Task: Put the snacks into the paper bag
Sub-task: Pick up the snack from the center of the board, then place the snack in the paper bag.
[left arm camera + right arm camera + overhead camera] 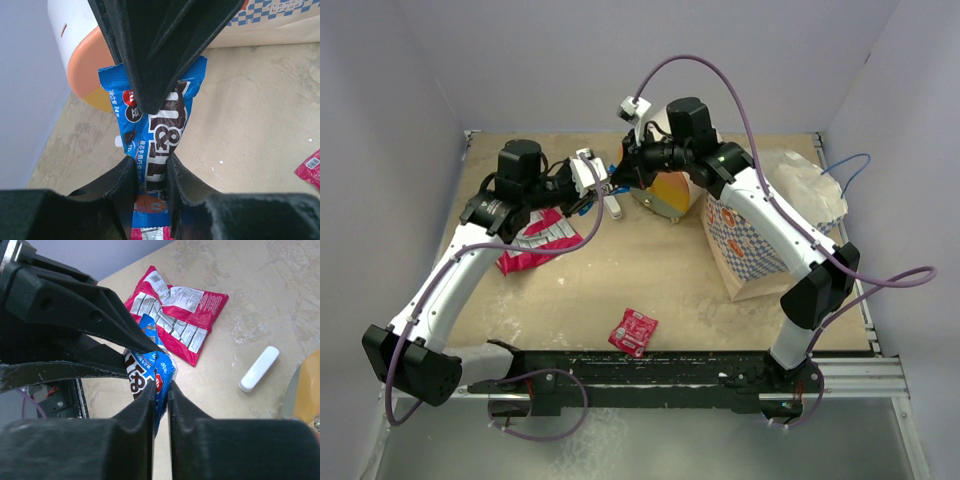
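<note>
A blue snack packet hangs in the air between my two grippers, above the back middle of the table. My left gripper is opening around its lower end. My right gripper is shut on the opposite end of that blue packet, its black fingers coming in from above in the left wrist view. In the top view the two grippers meet tip to tip. The paper bag lies to the right. A pink snack packet lies under the left arm, and a small red one near the front.
A cream and orange round drawer unit stands just behind the grippers. A small white stick lies on the table below them. Crumpled white plastic sits at the back right. Grey walls close in the table on three sides.
</note>
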`<state>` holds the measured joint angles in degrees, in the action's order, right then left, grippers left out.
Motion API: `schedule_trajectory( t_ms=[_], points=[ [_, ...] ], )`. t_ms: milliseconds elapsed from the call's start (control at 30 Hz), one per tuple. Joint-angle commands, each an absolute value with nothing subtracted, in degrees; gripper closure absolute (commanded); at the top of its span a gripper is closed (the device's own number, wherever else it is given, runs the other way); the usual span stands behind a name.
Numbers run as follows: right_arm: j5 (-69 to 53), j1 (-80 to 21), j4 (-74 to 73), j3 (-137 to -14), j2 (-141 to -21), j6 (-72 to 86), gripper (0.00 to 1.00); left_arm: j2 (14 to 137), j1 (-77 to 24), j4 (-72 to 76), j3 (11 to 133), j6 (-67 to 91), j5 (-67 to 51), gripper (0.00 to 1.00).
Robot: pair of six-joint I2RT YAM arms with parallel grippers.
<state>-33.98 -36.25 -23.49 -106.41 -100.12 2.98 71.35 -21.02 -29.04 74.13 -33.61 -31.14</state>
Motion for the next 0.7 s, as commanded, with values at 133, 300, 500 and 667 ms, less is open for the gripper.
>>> schedule_trajectory(
  t_ms=[133, 300, 500, 667],
  points=[
    [-32.5, -36.2, -23.2, -108.5, -96.7, 0.2, 1.00, 68.6, -20.1, -27.1, 73.4, -34.4, -31.7, 0.35],
    [-28.9, -36.1, -25.2, -108.8, -93.2, -3.9, 1.00, 67.6, -18.7, -28.1, 73.6, -34.1, -32.0, 0.18],
    [-28.2, -32.4, -25.8, -109.1, -88.1, -5.0, 1.00, 67.2, -18.3, -29.6, 74.5, -32.8, -26.7, 0.01],
    [-34.5, -22.4, -23.5, -107.5, -82.2, -0.6, 1.00, 67.2, -17.8, -29.7, 74.5, -32.4, -23.9, 0.01]
  ],
)
